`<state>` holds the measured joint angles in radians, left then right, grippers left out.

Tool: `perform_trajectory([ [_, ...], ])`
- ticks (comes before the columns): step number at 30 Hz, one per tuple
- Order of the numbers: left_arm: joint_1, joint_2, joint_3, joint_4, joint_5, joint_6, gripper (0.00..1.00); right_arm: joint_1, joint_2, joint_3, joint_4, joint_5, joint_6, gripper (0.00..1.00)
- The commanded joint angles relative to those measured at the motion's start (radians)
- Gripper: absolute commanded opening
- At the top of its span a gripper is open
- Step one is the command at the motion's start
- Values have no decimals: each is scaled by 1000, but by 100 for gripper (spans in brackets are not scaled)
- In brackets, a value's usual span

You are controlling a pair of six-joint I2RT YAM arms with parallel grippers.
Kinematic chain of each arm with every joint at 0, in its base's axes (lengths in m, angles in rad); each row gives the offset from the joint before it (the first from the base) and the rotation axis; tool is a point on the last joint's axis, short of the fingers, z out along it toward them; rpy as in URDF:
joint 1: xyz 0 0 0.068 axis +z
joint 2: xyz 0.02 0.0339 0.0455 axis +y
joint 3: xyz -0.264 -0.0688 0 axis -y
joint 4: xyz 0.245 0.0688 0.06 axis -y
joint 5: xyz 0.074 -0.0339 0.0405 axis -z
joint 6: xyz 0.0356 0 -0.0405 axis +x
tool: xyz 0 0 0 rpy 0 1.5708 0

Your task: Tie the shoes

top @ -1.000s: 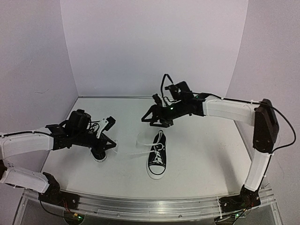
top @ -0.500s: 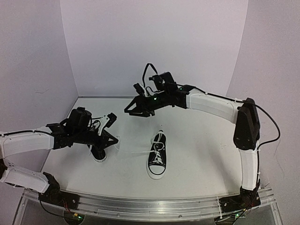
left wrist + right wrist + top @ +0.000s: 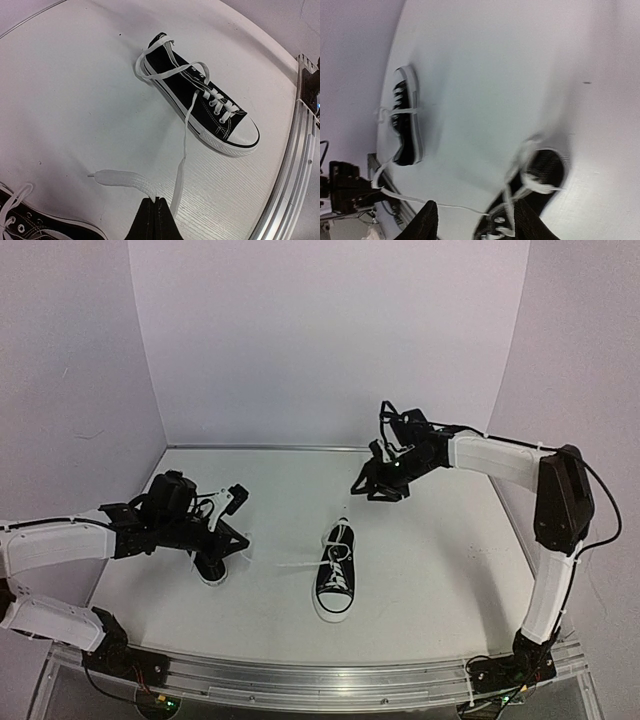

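Note:
One of the shoes, black with a white toe cap, lies mid-table with its toe toward me; the left wrist view shows this shoe too. Its white lace runs across the table to my left gripper, which is shut on it, the lace's flat end lying beside the tips. The second shoe sits under the left gripper. My right gripper hovers behind the middle shoe's heel. In the blurred right wrist view the right gripper is open with nothing between its fingers, above that shoe.
White walls close in the table at the back and both sides. A metal rail runs along the near edge, also seen as a rail in the left wrist view. My left arm appears at the right wrist view's lower left.
The right arm swung left along the back, then returned right, and now hangs behind the middle shoe's heel. The left arm and its hold on the lace have not moved.

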<state>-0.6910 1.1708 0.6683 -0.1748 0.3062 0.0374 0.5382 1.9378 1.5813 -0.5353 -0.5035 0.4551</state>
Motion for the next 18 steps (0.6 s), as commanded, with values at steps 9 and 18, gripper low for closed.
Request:
perform_trajectory([
  [9,-1,76,100,-2,16,75,0,34,104,33,-77,-37,-253,61],
  [18,-1,106,108,15,4,62,0,34,208,124,-80,-75,-283,51],
])
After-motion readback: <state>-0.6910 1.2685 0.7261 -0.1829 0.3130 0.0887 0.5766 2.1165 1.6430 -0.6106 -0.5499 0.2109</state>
